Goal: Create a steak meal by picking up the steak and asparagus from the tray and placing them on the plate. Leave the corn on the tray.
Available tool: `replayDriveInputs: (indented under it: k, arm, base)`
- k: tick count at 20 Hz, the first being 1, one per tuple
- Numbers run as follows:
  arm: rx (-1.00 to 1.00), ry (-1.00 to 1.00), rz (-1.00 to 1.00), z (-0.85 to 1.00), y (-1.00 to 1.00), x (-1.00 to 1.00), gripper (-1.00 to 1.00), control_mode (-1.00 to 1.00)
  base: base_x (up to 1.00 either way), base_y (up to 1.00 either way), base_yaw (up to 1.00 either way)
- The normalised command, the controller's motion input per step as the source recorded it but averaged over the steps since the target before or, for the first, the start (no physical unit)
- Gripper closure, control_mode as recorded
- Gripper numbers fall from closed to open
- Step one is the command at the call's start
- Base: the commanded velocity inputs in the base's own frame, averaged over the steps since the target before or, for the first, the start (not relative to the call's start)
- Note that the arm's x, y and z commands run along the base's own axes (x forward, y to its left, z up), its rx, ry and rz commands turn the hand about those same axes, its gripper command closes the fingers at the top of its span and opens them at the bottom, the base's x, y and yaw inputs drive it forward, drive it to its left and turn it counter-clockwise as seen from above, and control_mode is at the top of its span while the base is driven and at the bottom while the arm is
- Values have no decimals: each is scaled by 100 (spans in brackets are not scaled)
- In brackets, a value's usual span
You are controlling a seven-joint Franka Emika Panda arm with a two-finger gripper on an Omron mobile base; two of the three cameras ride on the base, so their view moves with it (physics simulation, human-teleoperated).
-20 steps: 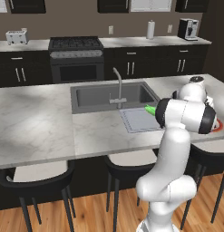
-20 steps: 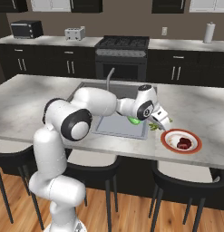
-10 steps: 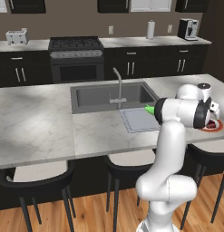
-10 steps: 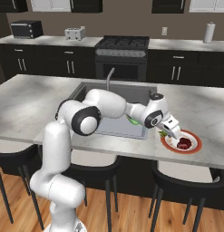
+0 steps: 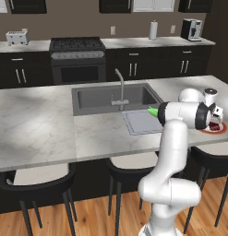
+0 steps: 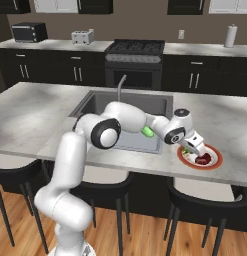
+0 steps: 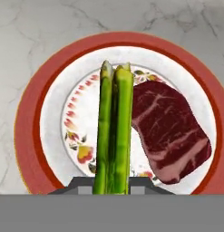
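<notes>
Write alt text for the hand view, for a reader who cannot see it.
A bundle of green asparagus rises from the gripper at the bottom edge, in front of a round plate with a red-orange rim and a flowered white centre. A dark red steak lies on the plate just right of the asparagus. The plate sits on a grey marbled counter.
</notes>
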Motion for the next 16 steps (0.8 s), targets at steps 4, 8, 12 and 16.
replayDriveInputs:
  k: [4, 8, 12, 16]
  arm:
    - [5, 0, 6, -16, -23, 39, 100, -100]
    - [2, 0, 5, -18, -11, 42, 100, -100]
    - [0, 0, 3, -25, 0, 21, -100, -100]
    - [0, 0, 2, -15, 0, 0, -100, -100]
  base:
    - [0, 0, 0]
    - [0, 0, 0]
    - [0, 0, 0]
    - [0, 0, 0]
